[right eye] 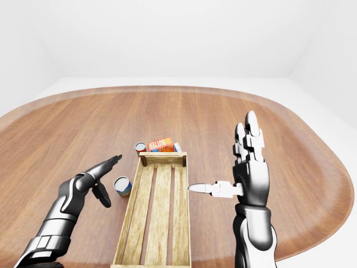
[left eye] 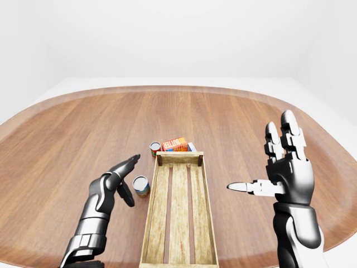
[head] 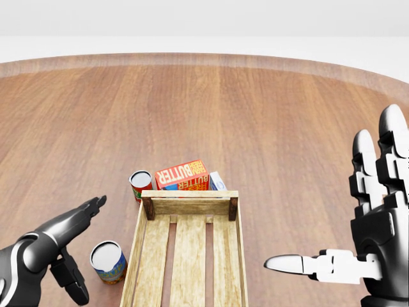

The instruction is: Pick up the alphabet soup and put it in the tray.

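An alphabet soup can (head: 108,261) stands upright on the tabletop (head: 255,115), just left of the empty wooden tray (head: 188,246). The left hand (head: 61,246) hovers beside it, fingers spread; the right hand (head: 358,236) hangs wide open. Rigid, smooth and likely weighty, the can wants a grip around its sides.

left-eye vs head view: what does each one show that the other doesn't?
Left-eye only: more of the table, its white surroundings, the tray's full length, both forearms.

Head view only: a close look that makes the BUTTER lettering on the butter box easier to read.

Both: left robot hand open beside the near can, right robot hand open, second can past the tray's far end.
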Controlling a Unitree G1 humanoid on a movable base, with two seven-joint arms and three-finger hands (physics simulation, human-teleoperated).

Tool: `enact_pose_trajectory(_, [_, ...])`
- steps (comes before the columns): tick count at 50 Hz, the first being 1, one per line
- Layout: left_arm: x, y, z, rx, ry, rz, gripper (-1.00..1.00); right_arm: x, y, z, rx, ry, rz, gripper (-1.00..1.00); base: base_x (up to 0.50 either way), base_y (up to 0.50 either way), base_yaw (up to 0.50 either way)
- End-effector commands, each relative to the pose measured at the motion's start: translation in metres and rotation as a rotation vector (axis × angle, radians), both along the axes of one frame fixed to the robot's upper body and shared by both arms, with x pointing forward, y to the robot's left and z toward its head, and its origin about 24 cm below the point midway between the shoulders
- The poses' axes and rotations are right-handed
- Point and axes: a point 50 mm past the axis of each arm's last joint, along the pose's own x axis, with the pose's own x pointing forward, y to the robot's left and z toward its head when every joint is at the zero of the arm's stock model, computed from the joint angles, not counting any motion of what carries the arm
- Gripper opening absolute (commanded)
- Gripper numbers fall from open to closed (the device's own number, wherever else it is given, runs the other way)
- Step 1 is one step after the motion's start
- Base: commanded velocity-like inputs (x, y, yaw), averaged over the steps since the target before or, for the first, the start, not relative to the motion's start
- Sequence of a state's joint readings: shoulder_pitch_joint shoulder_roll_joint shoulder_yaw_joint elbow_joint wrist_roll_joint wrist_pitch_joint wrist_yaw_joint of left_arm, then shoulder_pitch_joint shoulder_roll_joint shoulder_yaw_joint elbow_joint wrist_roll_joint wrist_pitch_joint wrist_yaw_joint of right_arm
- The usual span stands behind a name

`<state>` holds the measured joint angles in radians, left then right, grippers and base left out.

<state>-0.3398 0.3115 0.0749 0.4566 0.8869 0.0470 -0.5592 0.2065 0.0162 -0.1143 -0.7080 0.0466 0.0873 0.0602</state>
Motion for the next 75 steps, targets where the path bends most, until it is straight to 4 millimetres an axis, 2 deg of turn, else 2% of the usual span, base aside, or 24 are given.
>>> enact_pose_trajectory(1, [0.008,-0.011,-0.007,0.042,0.022,0.012,1.00,0.000,-0.001,-0.003,0.003,0.016,0.000,1.00,0.00,0.00,0.00])
enact_pose_trajectory(6, [0.012,-0.018,-0.001,0.034,0.015,-0.015,1.00,0.000,-0.001,-0.002,0.002,0.012,-0.001,1.00,0.00,0.00,0.00])
enact_pose_trajectory(17, [0.013,-0.017,-0.008,0.083,0.018,-0.008,1.00,-0.002,-0.002,-0.003,0.005,0.014,-0.003,1.00,0.00,0.00,0.00])
enact_pose_trajectory(44, [0.013,-0.020,-0.027,0.083,0.074,0.011,1.00,-0.002,-0.002,-0.003,0.009,0.013,-0.002,1.00,0.00,0.00,0.00])
enact_pose_trajectory(75, [0.018,-0.016,-0.038,0.093,0.102,0.026,1.00,-0.002,0.001,-0.003,0.009,0.014,0.006,1.00,0.00,0.00,0.00])
